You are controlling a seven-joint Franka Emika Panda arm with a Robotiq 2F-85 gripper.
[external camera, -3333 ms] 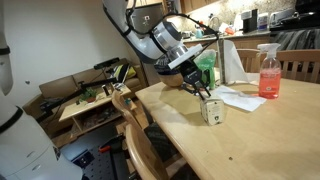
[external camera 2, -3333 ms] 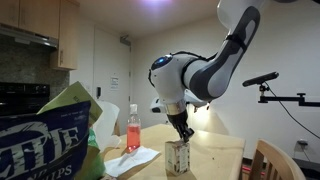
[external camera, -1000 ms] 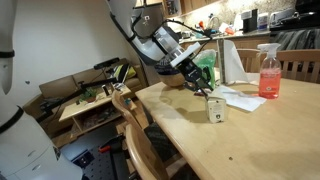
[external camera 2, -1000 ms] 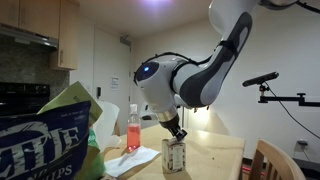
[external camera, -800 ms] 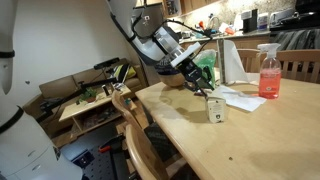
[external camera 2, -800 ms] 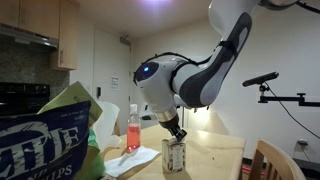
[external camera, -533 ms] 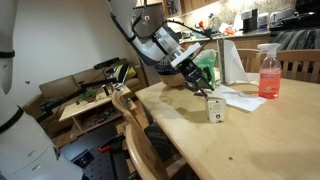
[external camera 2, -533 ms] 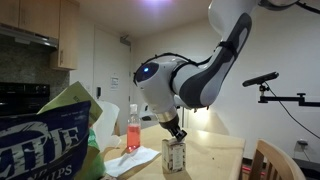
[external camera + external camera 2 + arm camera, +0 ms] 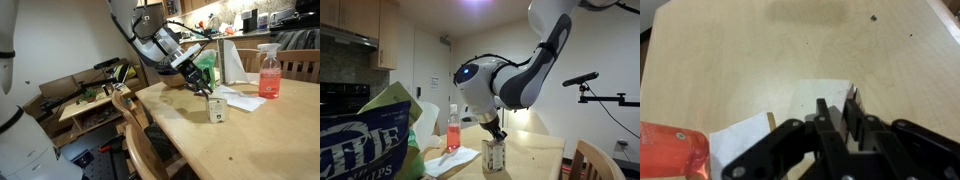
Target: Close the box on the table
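Cream-white cardboard carton (image 9: 214, 110) stands upright on the pale wooden counter (image 9: 250, 145) in an exterior view, touching or just beside the white paper sheets (image 9: 236, 97). The pink spray bottle (image 9: 268, 72) is well apart behind, and a chair back (image 9: 127, 105) is at the counter's near edge. The gripper (image 9: 205, 94) is poised right at the carton's top, slanting down from the arm; whether it touches the flaps is too small to tell. In an exterior view from the opposite side, the carton (image 9: 496, 157) sits directly under the gripper (image 9: 498, 135), with the spray bottle (image 9: 452, 130) and paper off to one side and a chip bag (image 9: 365, 135) close to the lens. In the wrist view the dark fingers (image 9: 823, 118) are drawn near together with a slim gap and a pale edge shows by them; I cannot tell whether anything is nipped between them. Judgement: the carton looks light and thin-walled, so it is apt to tip or skid on the smooth top. Its flaps are likely springy and crease easily. Best handled by pressing the flaps down from above, close to the fold line and square over the carton's footprint, rather than pinching; a sideways shove risks toppling it.
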